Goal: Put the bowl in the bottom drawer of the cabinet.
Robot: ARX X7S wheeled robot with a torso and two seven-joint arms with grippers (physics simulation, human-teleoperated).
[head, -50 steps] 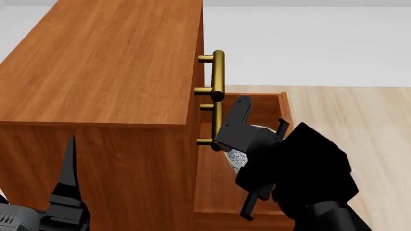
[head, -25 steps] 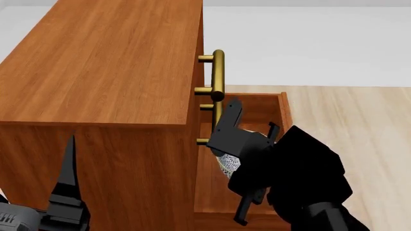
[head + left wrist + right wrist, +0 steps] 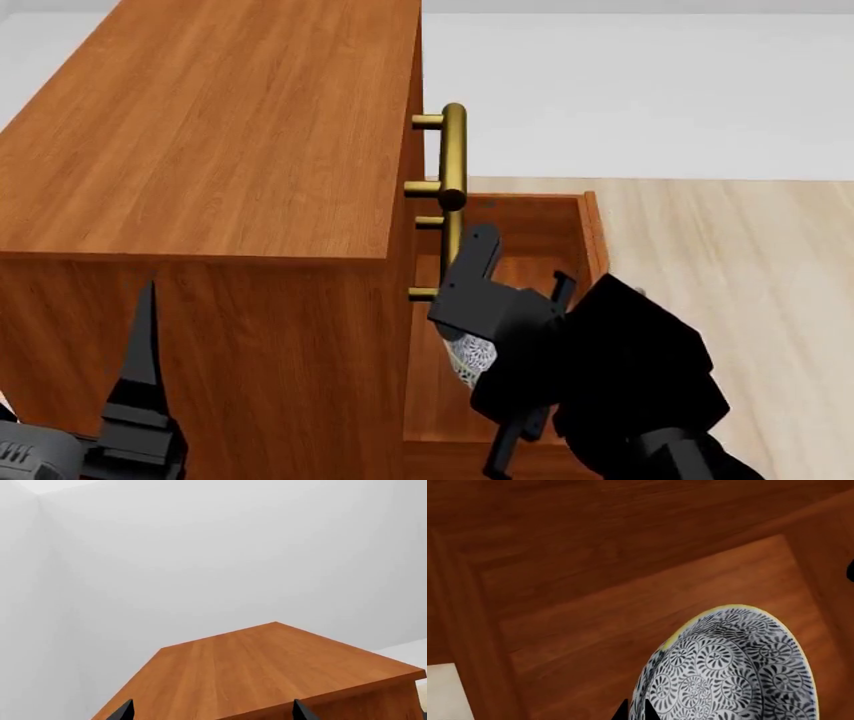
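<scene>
Right gripper (image 3: 467, 345): black, closed on the bowl (image 3: 470, 357), pinching its rim between two fingertips (image 3: 627, 711); poised over the open bottom drawer (image 3: 582, 228), just beside the cabinet front
Bowl: white with dense blue-grey swirl pattern and pale yellowish rim; held tilted on edge above the drawer floor, mostly hidden behind the gripper body in the head view; patterned inside fills the lower part of the right wrist view (image 3: 730, 672); contact with the drawer floor cannot be told
Bottom drawer: reddish-brown wood, pulled out from the cabinet base; side and far walls visible, inner floor panel bare (image 3: 594, 625)
Cabinet (image 3: 227, 150): tall reddish-brown wood-grain box; flat top seen from above in both head and left wrist views (image 3: 267, 670)
Brass bar handles (image 3: 454, 160): on the cabinet front, stacked in line above the drawer
Left gripper (image 3: 140, 400): dark fingers raised beside the near cabinet side, two tips apart (image 3: 124, 711), nothing between them
Floor (image 3: 747, 250): pale wood planks
</scene>
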